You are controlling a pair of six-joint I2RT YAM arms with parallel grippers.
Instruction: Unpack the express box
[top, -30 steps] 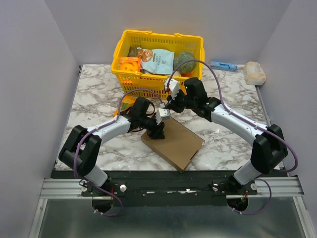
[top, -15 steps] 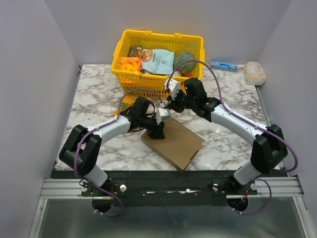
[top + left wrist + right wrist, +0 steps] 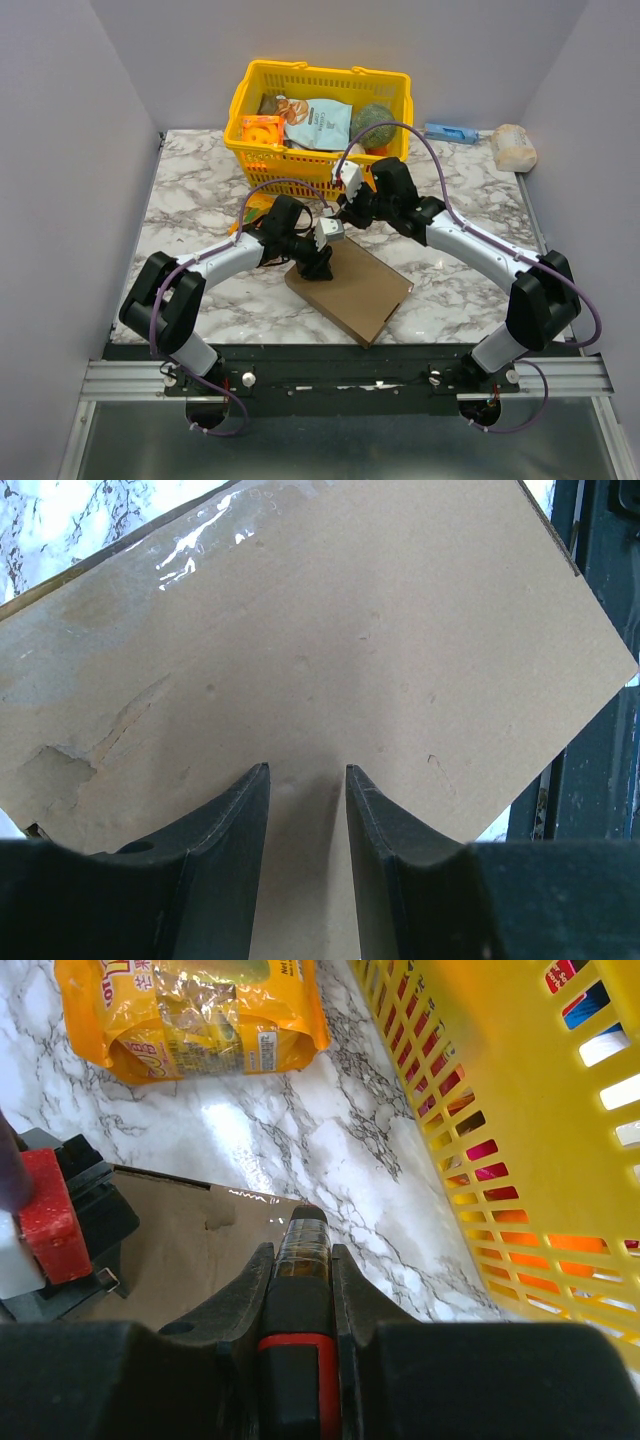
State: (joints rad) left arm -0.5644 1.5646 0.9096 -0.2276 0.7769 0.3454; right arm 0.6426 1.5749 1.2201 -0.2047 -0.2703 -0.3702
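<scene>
One express box (image 3: 355, 285) under left pincer (image 3: 305, 772), right pincer's (image 3: 302, 1255) tool (image 3: 300, 1295) at edge

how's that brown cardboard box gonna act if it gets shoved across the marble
The express box would probably slide rather than tip: it lies flat and low on the smooth marble table. Its lid looks fairly stiff, showing only small dents. The glossy tape may be slippery to grip.
</scene>
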